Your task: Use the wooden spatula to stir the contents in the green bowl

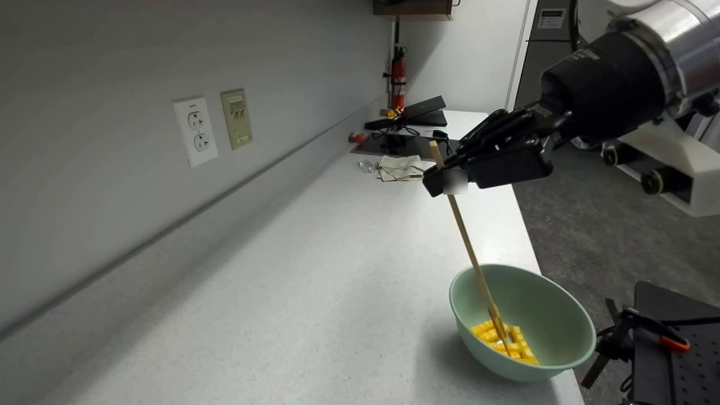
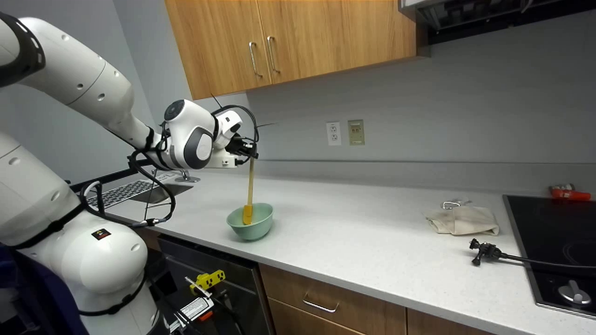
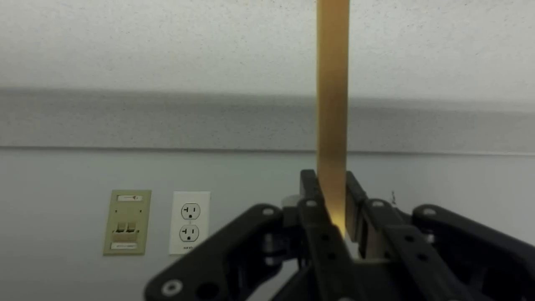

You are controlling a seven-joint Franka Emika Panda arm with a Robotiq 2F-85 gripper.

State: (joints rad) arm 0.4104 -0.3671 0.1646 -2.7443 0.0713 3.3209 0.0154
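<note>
The green bowl point(image 1: 548, 304) stands on the counter near its front edge; it shows in both exterior views point(image 2: 260, 230). The contents point(image 1: 524, 353), small yellow pieces, lie heaped on the bowl's near side. My gripper point(image 1: 441, 179) is above the bowl and shut on the upper handle of the wooden spatula point(image 1: 464, 233). The spatula point(image 2: 250, 184) hangs down, slightly tilted, with its lower end inside the bowl among the yellow pieces. In the wrist view the spatula point(image 3: 332, 83) is between both fingertips of my gripper point(image 3: 331, 177). The bowl is out of the wrist view.
The white counter point(image 2: 354, 232) runs along a grey wall with outlets point(image 2: 333, 133). A folded cloth point(image 2: 463, 220), a black flexible mount point(image 2: 486, 250) and a cooktop point(image 2: 558, 232) lie farther along. Wooden cabinets point(image 2: 326, 37) hang above. A sink point(image 2: 172, 186) is near the arm.
</note>
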